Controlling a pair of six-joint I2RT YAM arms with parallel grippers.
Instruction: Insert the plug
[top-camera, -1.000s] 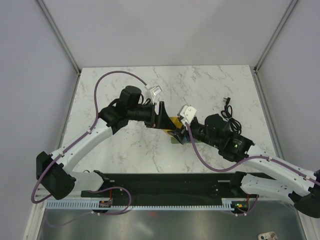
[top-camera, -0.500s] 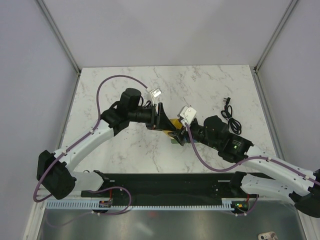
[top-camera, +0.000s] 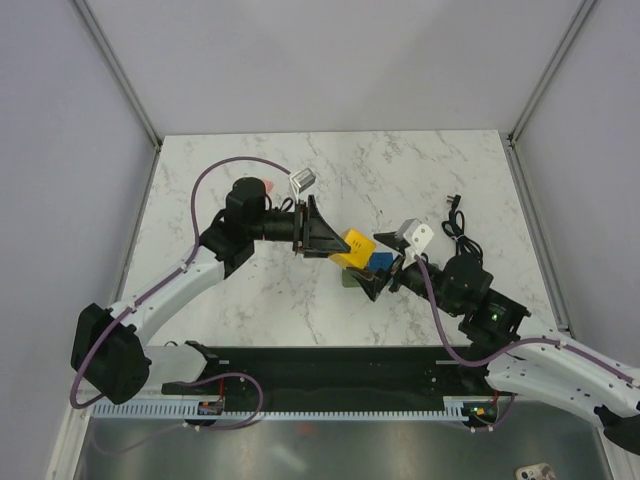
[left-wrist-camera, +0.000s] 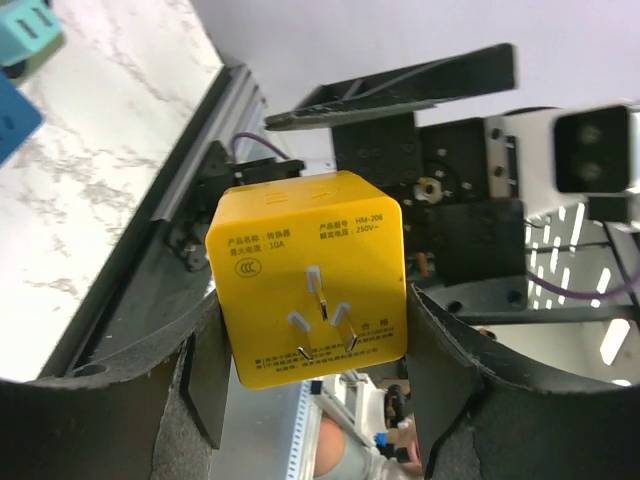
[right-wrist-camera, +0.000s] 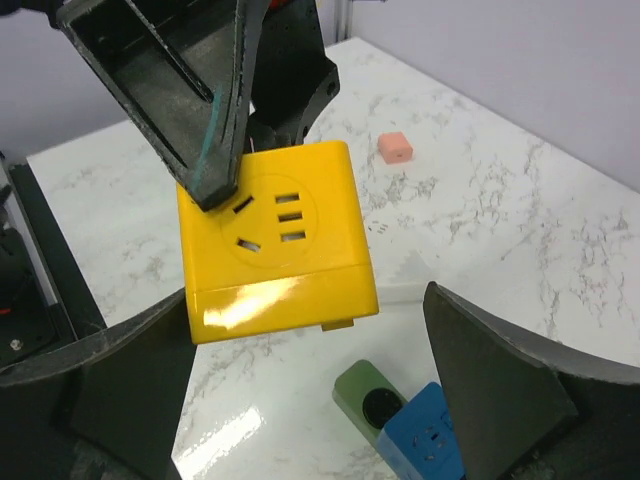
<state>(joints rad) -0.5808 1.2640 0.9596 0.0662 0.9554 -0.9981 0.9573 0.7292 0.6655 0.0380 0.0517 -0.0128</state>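
Observation:
The plug (top-camera: 380, 262), a bright-blue cube, sits on the end of the green power strip (top-camera: 350, 279) at mid table; the right wrist view shows the plug (right-wrist-camera: 425, 445) on the strip (right-wrist-camera: 365, 398) low down. My left gripper (top-camera: 345, 247) is shut on a yellow block (top-camera: 357, 244) and holds it above the strip. In the left wrist view the block (left-wrist-camera: 310, 270) shows three prongs between the left gripper's (left-wrist-camera: 310, 345) fingers. My right gripper (top-camera: 386, 276) stands open just right of the plug. The right gripper's (right-wrist-camera: 305, 400) jaws are wide, with the yellow block (right-wrist-camera: 275, 240) hanging ahead of them.
A small pink block (top-camera: 268, 186) lies at the back left, also visible as the pink block (right-wrist-camera: 395, 147) in the right wrist view. A coiled black cable (top-camera: 460, 226) lies to the right. The marble table (top-camera: 420, 170) ends at grey walls on three sides.
My right gripper has opened and drawn back to the right. The left gripper keeps the yellow block, now lifted clear, and the blue plug on the strip has come into sight.

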